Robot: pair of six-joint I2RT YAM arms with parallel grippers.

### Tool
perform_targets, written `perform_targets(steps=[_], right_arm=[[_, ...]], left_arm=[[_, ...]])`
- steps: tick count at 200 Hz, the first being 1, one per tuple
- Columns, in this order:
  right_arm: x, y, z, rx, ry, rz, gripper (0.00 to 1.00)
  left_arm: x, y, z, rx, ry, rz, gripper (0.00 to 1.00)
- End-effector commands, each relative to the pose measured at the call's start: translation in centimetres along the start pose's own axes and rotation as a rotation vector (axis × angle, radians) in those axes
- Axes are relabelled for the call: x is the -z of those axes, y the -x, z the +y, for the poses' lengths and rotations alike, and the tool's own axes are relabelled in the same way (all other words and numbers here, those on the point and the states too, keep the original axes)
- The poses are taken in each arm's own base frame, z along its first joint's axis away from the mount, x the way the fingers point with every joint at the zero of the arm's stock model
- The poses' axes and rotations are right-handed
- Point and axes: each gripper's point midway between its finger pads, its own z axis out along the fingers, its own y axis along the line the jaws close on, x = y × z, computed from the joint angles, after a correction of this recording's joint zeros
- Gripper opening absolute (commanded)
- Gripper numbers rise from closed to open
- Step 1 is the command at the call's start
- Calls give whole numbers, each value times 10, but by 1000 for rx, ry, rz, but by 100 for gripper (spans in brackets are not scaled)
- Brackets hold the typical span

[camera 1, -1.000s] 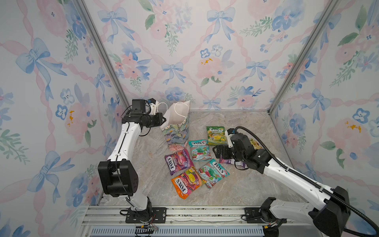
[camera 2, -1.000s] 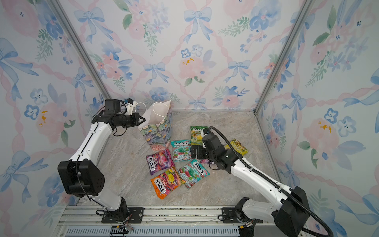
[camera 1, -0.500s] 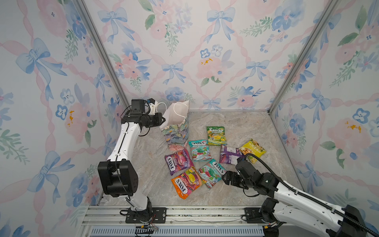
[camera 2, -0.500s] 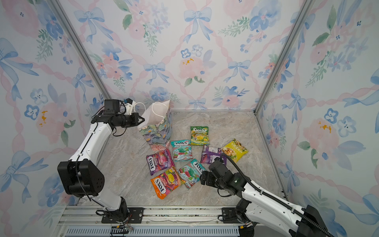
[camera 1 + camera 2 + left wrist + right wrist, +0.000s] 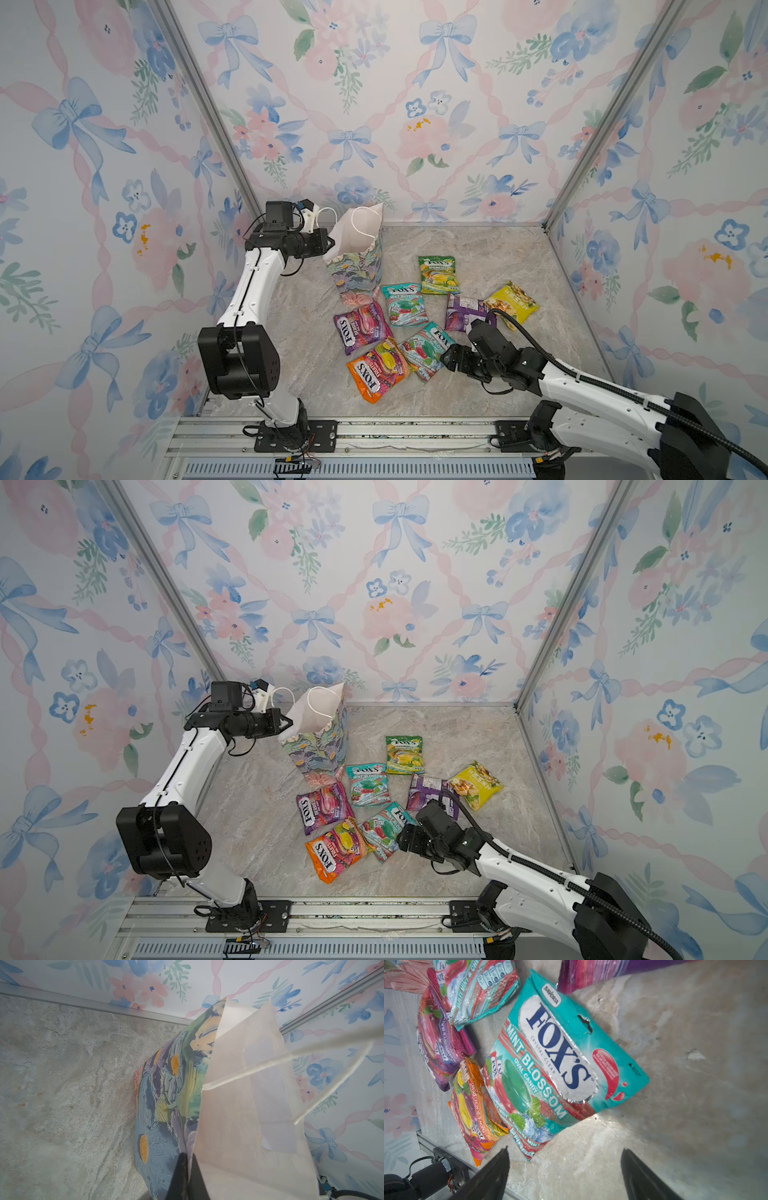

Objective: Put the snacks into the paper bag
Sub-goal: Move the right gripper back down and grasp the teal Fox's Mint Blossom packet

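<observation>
- The purple packet [image 5: 461, 309] is partly hidden behind the right arm [image 5: 582, 384].
- The pink at the foot of the paper bag [image 5: 357, 270] is part of its print.
- The bag's bottom inside cannot be seen.

Left gripper [image 5: 329, 244] pinched rim of tall floral-print paper gift bag [image 5: 360, 270]. Right gripper [image 5: 445, 360] sat low, just beside nearer teal glossy FOX'S packet [image 5: 424, 348], jaw gap unclear.

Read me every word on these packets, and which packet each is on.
"SAVORIA FOX'S CRYSTAL CLEAR MINT BLOSSOM OVAL CANDY": front teal glossy packet
"FOX'S MINT BLOSSOM": rear teal glossy packet
"LEMON & BLACKCURRANT": orange glossy packet
"RASPBERRY &": magenta-purple glossy packet
"FOX'S": green glossy packet
Too blurred: yellow glossy packet
</observation>
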Motion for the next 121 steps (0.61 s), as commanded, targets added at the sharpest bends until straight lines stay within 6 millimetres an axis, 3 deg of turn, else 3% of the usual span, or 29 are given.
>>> perform_targets(steps=[1, 121], right_arm=[[-8, 2, 3, -40, 34, 8, 85], [-30, 11, 15, -144, 98, -1, 83]], left_arm=[[3, -9, 2, 20, 10, 20, 0], [5, -8, 3, 19, 13, 15, 0]])
